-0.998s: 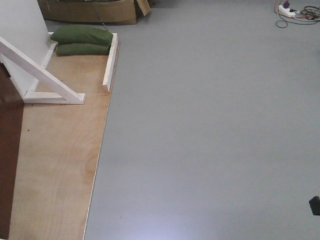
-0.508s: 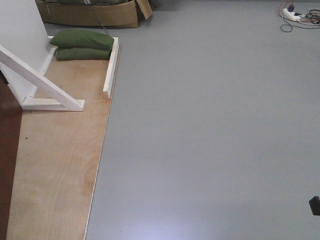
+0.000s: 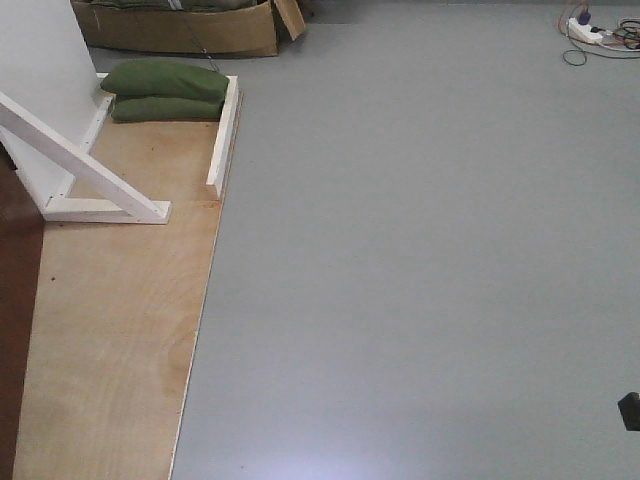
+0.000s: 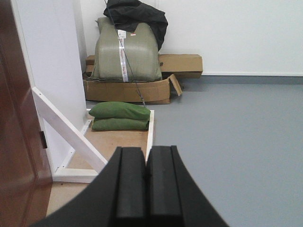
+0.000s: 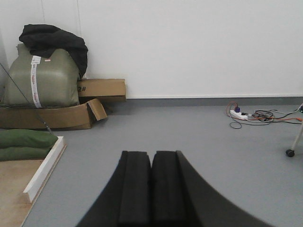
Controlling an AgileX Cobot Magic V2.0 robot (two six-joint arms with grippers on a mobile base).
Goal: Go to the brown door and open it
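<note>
The brown door (image 4: pixel 16 142) fills the left edge of the left wrist view, glossy reddish-brown with a recessed panel; its handle is out of view. In the front view only a dark brown strip of the brown door (image 3: pixel 15 330) shows at the lower left edge. My left gripper (image 4: pixel 146 156) is shut with nothing between its black pads and points past the door's right side. My right gripper (image 5: pixel 151 161) is also shut and empty, facing the open grey floor. Neither gripper touches the door.
A white wall panel (image 4: pixel 54 71) with a diagonal white brace (image 3: pixel 85 165) stands beside the door on a plywood base (image 3: pixel 120 320). Green sandbags (image 3: pixel 165 90) lie at the base's far end, and cardboard boxes (image 4: pixel 128 90) are behind them. A power strip with cables (image 5: pixel 248 115) lies far right.
The view has shifted slightly: the brown door strip at the left edge has narrowed, and the sandbags and brace have moved a little down in the frame. Both grippers stay shut.
</note>
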